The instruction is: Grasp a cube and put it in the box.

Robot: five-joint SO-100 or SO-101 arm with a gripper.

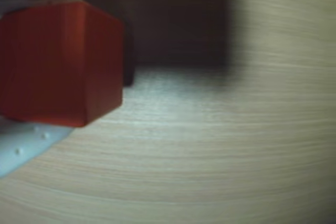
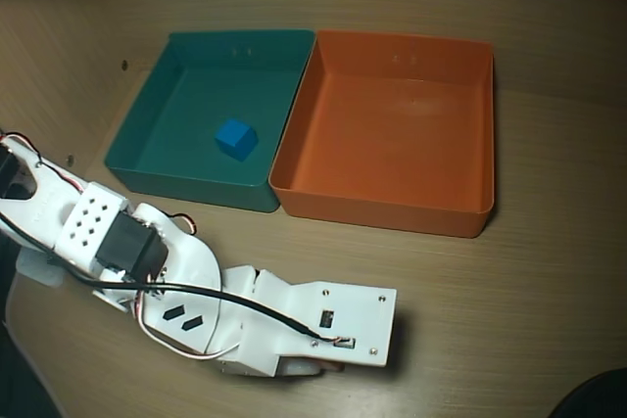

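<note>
In the wrist view the small orange cube [image 1: 58, 61] fills the left side, close to the lens. It sits between the white jaws of my gripper [image 1: 52, 64], with one jaw above it and one below. The gripper is shut on it, low over the wooden table. In the overhead view the gripper [image 2: 315, 364] is at the bottom centre, mostly hidden under the white wrist plate, and the cube is hidden there too. The orange box [image 2: 392, 129] stands empty at the top right, well away from the gripper.
A teal box [image 2: 167, 134] touches the orange box's left wall and holds a blue cube [image 2: 236, 138]. My arm [image 2: 147, 261] lies across the lower left of the table. A dark object [image 2: 598, 398] sits at the bottom right corner.
</note>
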